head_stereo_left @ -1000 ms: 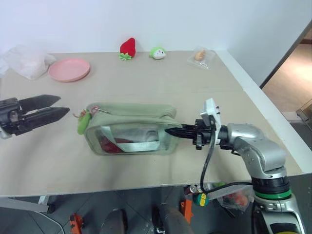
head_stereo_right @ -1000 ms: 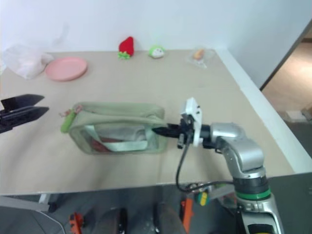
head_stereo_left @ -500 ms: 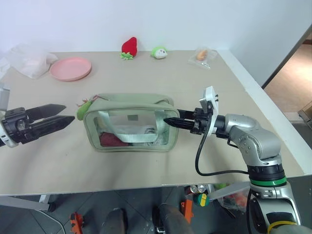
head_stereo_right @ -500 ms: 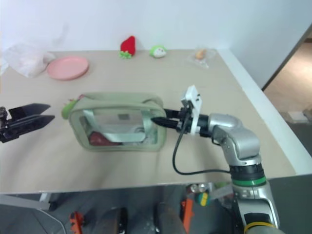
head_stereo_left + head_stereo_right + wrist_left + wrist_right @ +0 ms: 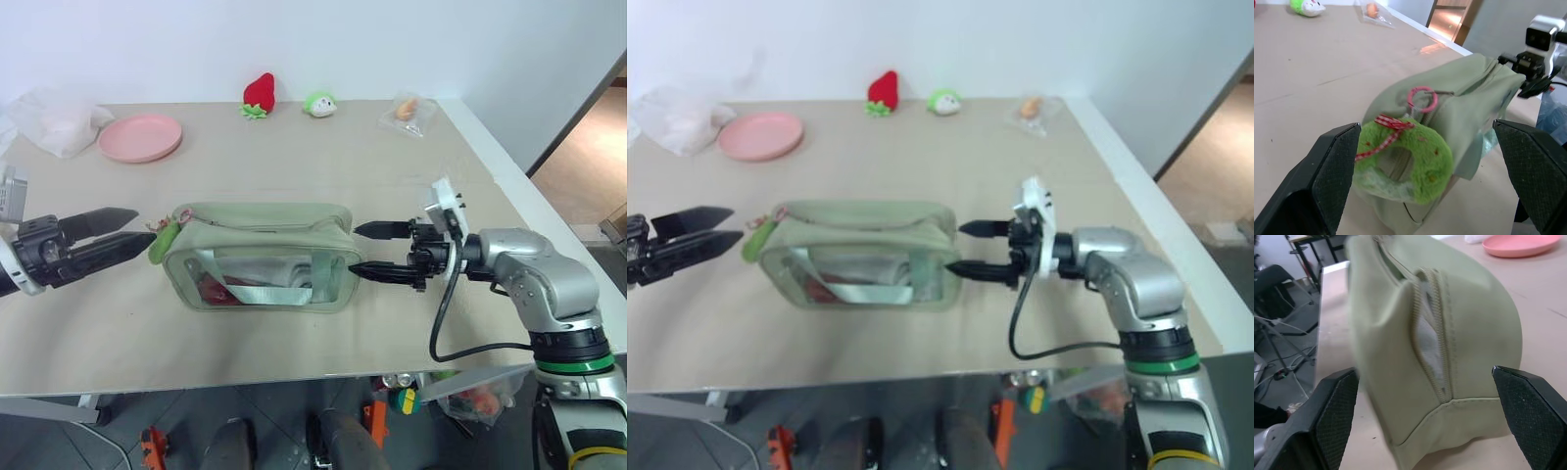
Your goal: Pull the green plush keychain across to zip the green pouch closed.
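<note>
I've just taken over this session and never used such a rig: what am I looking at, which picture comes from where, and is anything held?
Two head views look down over a two-armed robot at a table; two wrist views look along each gripper. The green pouch lies in the middle, the green plush keychain hanging at its left end. The left gripper is open beside the keychain; the right gripper is open at the pouch's other end. Nothing is held. At the back: a pink plate, a strawberry plush.
</note>
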`<state>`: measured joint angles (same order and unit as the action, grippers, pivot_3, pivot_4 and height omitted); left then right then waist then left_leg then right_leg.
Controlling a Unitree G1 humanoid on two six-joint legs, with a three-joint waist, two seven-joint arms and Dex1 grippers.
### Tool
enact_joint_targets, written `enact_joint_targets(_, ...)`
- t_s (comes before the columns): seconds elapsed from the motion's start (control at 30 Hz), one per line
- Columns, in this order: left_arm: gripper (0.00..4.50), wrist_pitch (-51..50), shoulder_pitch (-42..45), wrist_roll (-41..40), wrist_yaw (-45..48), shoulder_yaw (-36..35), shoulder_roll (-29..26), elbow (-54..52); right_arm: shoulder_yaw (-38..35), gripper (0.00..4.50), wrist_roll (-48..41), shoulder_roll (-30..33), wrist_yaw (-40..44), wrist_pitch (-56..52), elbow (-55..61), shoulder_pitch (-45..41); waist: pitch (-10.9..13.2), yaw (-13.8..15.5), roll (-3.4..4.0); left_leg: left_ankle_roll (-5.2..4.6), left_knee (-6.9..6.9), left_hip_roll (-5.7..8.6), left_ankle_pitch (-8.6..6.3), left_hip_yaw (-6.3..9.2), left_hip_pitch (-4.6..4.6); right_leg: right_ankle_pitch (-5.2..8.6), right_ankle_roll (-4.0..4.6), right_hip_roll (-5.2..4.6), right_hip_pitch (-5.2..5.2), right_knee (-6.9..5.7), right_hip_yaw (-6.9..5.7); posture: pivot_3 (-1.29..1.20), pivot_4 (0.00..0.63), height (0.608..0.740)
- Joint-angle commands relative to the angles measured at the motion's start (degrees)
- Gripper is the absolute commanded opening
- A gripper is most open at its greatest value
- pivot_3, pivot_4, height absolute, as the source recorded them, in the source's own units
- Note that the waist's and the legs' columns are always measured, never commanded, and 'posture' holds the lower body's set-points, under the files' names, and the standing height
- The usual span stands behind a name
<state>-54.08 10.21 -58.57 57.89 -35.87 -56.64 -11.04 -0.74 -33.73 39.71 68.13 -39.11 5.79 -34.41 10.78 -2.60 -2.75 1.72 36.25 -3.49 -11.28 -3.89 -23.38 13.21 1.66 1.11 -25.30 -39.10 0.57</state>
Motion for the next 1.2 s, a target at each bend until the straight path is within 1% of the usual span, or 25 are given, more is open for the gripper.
enact_joint_targets(0.03, 4.50, 0.59, -1.26, -0.33, 1.23, -3.09, -1.43, -0.16, -2.58, 4.49, -1.37, 2.44, 1.44, 0.66, 0.27, -1.51, 0.00, 0.01, 0.00, 0.00, 0.00, 0.00, 0.00, 0.00, 0.00, 0.00, 0.00, 0.00, 0.00, 0.00, 0.00, 0.00, 0.150, 0.740)
enact_joint_targets(0.13, 4.50, 0.42, -3.51, -0.17, 2.56, -4.59, -2.31, -0.38, -3.25, 4.49, -2.40, 4.11, 2.20, 0.02, 1.01, -1.43, 0.00, 0.00, 0.00, 0.01, -0.01, -0.02, 0.00, -0.01, -0.01, 0.01, 0.02, 0.01, -0.01, 0.00, 0.00, 0.00, 0.150, 0.740)
enact_joint_targets(0.27, 4.50, -0.21, -4.26, -2.11, 3.44, -5.26, -2.79, -2.84, -2.27, 4.49, -3.46, 5.29, 2.55, -0.91, 4.63, 0.33, 0.01, 0.05, -0.01, 0.01, -0.02, -0.01, -0.01, 0.02, -0.04, 0.05, 0.02, -0.01, -0.02, 0.01, -0.02, 0.00, 0.150, 0.740)
enact_joint_targets(0.37, 4.50, -0.46, -4.41, -2.89, 3.95, -5.54, -3.39, -4.57, -1.86, 4.49, -4.81, 4.08, 0.88, -2.13, 7.11, 0.82, 0.01, 0.03, -0.01, 0.02, -0.02, -0.01, -0.02, 0.01, -0.03, 0.05, 0.02, -0.02, -0.02, 0.01, 0.00, 0.00, 0.150, 0.740)
enact_joint_targets(0.6, 4.50, -0.01, -3.81, -2.99, 3.83, -5.22, -3.93, -4.37, 0.18, 4.49, -6.61, 1.61, -0.54, -3.54, 10.49, 1.55, 0.01, 0.01, 0.01, 0.02, -0.01, -0.05, -0.02, 0.02, -0.01, 0.04, 0.02, 0.03, -0.02, 0.00, -0.02, 0.00, 0.150, 0.740)
enact_joint_targets(0.7, 4.50, 0.30, -3.66, -2.71, 3.68, -4.74, -3.70, -4.43, 0.65, 3.67, -6.23, 0.89, -0.76, -2.96, 9.21, 1.25, 0.01, 0.03, 0.00, 0.02, -0.01, -0.03, -0.02, 0.00, -0.02, 0.04, 0.02, 0.00, -0.02, 0.00, -0.01, 0.00, 0.150, 0.740)
enact_joint_targets(0.73, 4.50, 0.40, -3.61, -2.63, 3.65, -4.62, -3.62, -4.38, 0.77, 3.26, -6.28, 0.73, -0.41, -2.68, 8.80, 1.19, 0.01, 0.03, 0.00, 0.02, -0.01, -0.02, -0.02, 0.00, -0.02, 0.04, 0.02, -0.01, -0.02, 0.00, -0.01, 0.00, 0.150, 0.740)
enact_joint_targets(0.83, 4.50, 0.68, -4.11, -2.09, 3.62, -4.68, -3.30, -4.02, 0.90, 2.37, -5.95, 0.54, 0.19, -1.92, 8.06, 1.28, 0.01, 0.03, 0.00, 0.02, 0.00, -0.02, -0.02, 0.00, -0.02, 0.04, 0.02, -0.01, -0.02, 0.00, 0.00, 0.00, 0.150, 0.740)
enact_joint_targets(0.9, 4.50, 0.84, -5.34, -1.47, 3.82, -5.20, -2.93, -3.40, 0.73, 1.53, -5.90, 0.47, 0.37, -1.49, 7.48, 1.26, 0.02, 0.01, 0.01, 0.02, 0.00, -0.03, -0.02, 0.00, -0.01, 0.04, 0.02, 0.01, -0.02, 0.00, 0.00, 0.00, 0.150, 0.740)
enact_joint_targets(0.93, 4.50, 0.86, -5.81, -1.38, 3.86, -5.45, -2.81, -3.04, 0.65, 1.30, -5.99, 0.47, 0.46, -1.41, 7.30, 1.22, 0.02, 0.00, 0.01, 0.02, -0.01, -0.03, -0.02, 0.00, -0.01, 0.04, 0.02, 0.01, -0.02, 0.00, 0.00, 0.00, 0.150, 0.740)
enact_joint_targets(1.03, 4.50, 1.30, -7.20, -0.77, 4.16, -5.91, -2.57, -1.69, 0.69, 0.26, -6.16, 0.40, 0.64, -1.15, 7.13, 1.19, 0.02, 0.02, 0.01, 0.02, -0.01, -0.05, -0.02, 0.01, -0.01, 0.04, 0.03, 0.03, -0.02, 0.00, -0.01, 0.00, 0.150, 0.740)
enact_joint_targets(1.07, 4.50, 1.32, -7.67, -0.60, 4.21, -5.94, -2.54, -1.39, 0.72, 0.04, -6.17, 0.36, 0.71, -1.09, 7.09, 1.20, 0.02, 0.02, 0.01, 0.02, -0.01, -0.05, -0.02, 0.02, -0.01, 0.04, 0.03, 0.03, -0.02, 0.00, -0.02, 0.00, 0.150, 0.740)
enact_joint_targets(1.2, 4.50, 0.97, -8.80, -0.01, 3.02, -5.88, -2.23, -0.28, 0.90, 0.04, -5.74, -0.03, 0.20, -0.67, 6.93, 1.27, 0.01, 0.03, 0.00, 0.02, -0.01, -0.04, -0.02, 0.01, -0.02, 0.05, 0.03, 0.01, -0.02, 0.00, -0.02, 0.00, 0.150, 0.740)
